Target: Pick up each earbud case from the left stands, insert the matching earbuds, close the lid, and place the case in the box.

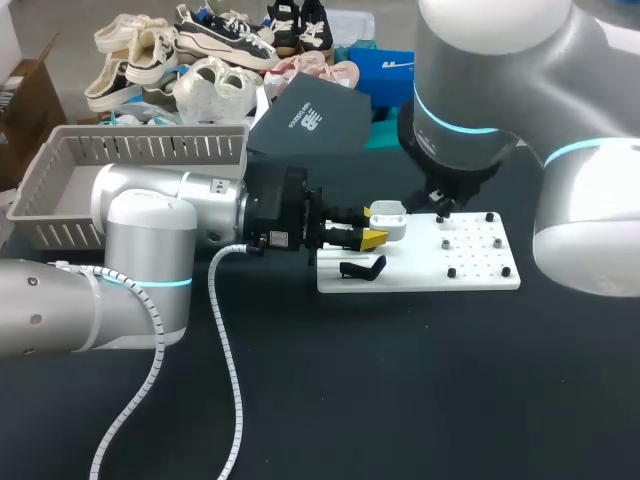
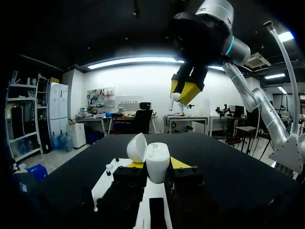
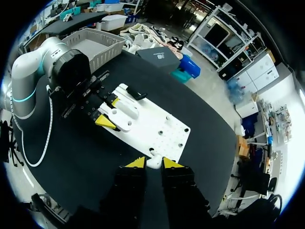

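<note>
Left tool (image 1: 371, 237) is clamped on the open earbud case (image 2: 157, 163), over the left end of the white peg board (image 1: 470, 268). The lid (image 2: 137, 148) is hinged back. Right tool (image 3: 154, 163) is pinched on one white earbud (image 2: 175, 98), hanging above and beyond the case, well apart from it.

Risks we see:
- The bud sits right at the fingertips. A small slip drops it on the board or the black surface (image 1: 400, 390), not in the case.
- We can't tell the bud's orientation or which socket it matches. On the wrong side or twisted, it likely jams on the rim.
- The right fingers must come down beside the raised lid. A clip there could knock it shut or twist the case in our grip.
- The insertion push works against a side pinch on a smooth, rounded shell, so the case may slide down.
- The gray basket (image 1: 60, 190) is well apart, behind the left arm. A loose lid could pop open on that swing.
</note>
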